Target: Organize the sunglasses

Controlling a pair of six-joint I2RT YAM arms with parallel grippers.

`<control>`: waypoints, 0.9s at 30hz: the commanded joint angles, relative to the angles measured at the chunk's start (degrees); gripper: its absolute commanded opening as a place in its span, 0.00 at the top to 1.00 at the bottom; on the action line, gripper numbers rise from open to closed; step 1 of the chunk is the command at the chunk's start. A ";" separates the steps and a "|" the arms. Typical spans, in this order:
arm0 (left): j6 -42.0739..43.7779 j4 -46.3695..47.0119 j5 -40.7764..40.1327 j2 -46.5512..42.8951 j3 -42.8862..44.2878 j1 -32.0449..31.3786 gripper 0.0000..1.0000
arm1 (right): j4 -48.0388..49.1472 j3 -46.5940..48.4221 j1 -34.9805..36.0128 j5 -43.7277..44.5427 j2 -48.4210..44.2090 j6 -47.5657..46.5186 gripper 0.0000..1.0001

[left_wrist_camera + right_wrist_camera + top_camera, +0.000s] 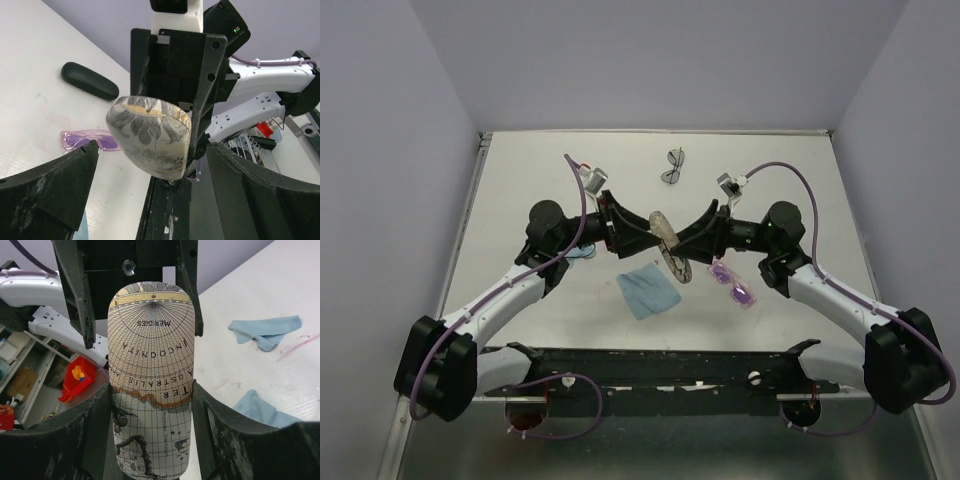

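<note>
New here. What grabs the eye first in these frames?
A map-print case sits where both arms meet at mid-table. The right gripper is clamped on it, and the left gripper is spread open around its other end. The pink sunglasses lie on the table just right of centre, and the dark-framed sunglasses lie further back.

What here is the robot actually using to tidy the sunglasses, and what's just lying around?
Part of the job:
- pink sunglasses
- dark-framed sunglasses
- map-printed pouch, held in the right gripper, probably to store a pair

Just lying about:
- black case
- blue cloth
</note>
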 commanded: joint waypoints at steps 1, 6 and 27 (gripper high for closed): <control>1.39 4.37 3.04 1.52 3.02 -2.10 0.01 | 5.77 0.46 1.13 -0.59 1.32 4.72 0.91; 3.24 3.06 2.42 2.31 3.81 -3.42 0.01 | 12.09 0.20 1.92 0.47 3.16 10.52 0.91; -7.65 19.12 7.87 5.74 1.53 -3.60 0.53 | 17.72 -0.15 2.45 1.79 5.36 17.12 0.90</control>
